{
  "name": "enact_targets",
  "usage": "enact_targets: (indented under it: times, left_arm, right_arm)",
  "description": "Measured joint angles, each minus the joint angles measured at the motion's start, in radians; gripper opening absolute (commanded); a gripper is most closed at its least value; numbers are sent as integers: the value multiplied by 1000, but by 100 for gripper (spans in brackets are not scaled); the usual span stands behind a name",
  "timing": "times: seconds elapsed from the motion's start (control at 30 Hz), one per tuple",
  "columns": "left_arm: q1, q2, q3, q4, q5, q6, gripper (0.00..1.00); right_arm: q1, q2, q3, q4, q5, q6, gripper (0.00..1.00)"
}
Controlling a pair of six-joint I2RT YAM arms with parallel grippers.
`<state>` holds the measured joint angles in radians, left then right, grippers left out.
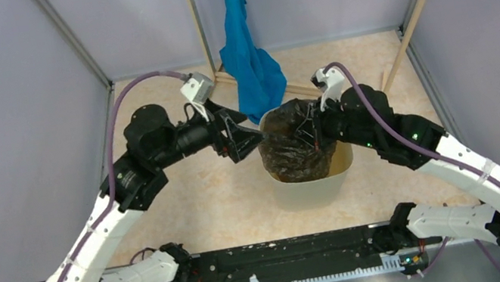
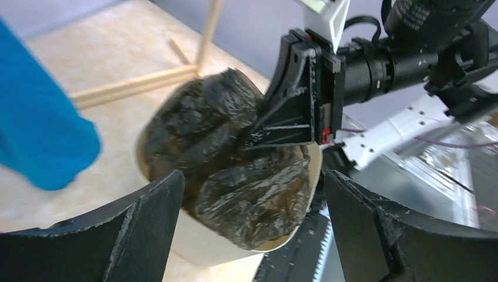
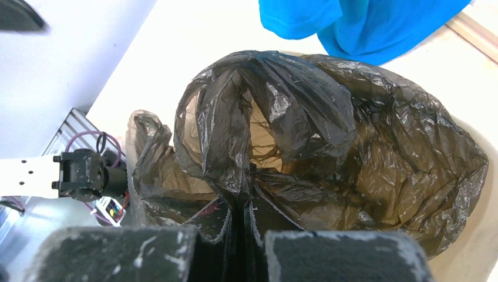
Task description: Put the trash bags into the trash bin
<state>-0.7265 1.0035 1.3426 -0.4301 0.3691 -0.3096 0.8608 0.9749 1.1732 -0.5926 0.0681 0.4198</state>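
The dark see-through trash bag [image 1: 299,144] bulges out of the top of the cream-beige trash bin [image 1: 316,189], which stands mid-floor. My right gripper [image 1: 309,129] is shut on a fold of the bag's film; the right wrist view shows the jaws pinched on the bag [image 3: 282,141], with the bin rim [image 3: 478,194] at the right. My left gripper [image 1: 250,138] is open and empty, just left of the bin. In the left wrist view its fingers [image 2: 147,223] frame the bag [image 2: 235,164], the bin [image 2: 197,247] and the right gripper [image 2: 252,140].
A bright blue cloth [image 1: 248,57] hangs from a wooden rack [image 1: 197,27] behind the bin. The rack's base bar [image 1: 300,90] lies on the floor at the back. Grey walls close in on both sides. A black rail [image 1: 289,253] runs along the near edge.
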Motion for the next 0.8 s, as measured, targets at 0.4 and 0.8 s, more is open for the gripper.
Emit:
enact_targets:
  times: [0.4, 0.8]
  left_arm:
    - [-10, 213, -16, 49, 167, -65, 84]
    - [-96, 231, -5, 20, 169, -55, 51]
  right_arm:
    - [0, 0, 14, 1, -29, 0, 0]
    - [0, 0, 21, 2, -36, 0, 0]
